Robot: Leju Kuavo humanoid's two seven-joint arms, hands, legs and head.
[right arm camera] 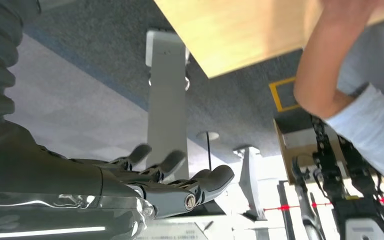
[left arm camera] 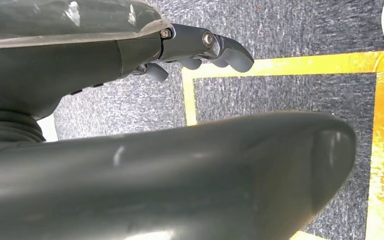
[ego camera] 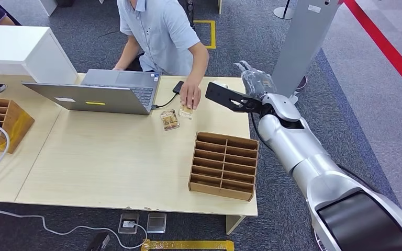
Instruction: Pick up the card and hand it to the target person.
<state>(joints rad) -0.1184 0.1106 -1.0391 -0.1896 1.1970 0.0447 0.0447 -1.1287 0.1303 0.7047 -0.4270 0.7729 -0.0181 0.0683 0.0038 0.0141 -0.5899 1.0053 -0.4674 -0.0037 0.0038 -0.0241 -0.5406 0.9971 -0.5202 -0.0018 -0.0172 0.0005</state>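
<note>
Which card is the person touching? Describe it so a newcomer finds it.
On the light wooden table, look right of the open laptop, where the person's hand comes down. Two small cards lie there; it is the card under that hand, while the other card lies untouched beside it.

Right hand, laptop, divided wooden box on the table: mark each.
right hand [ego camera: 255, 81], head view, back of the hand
laptop [ego camera: 91, 98], head view, back of the lid
divided wooden box [ego camera: 223, 165], head view, middle dividers

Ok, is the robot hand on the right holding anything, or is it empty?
Empty. The right robot hand hangs past the table's far corner with fingers apart and nothing between them; the person's hand rests on a card.
</note>
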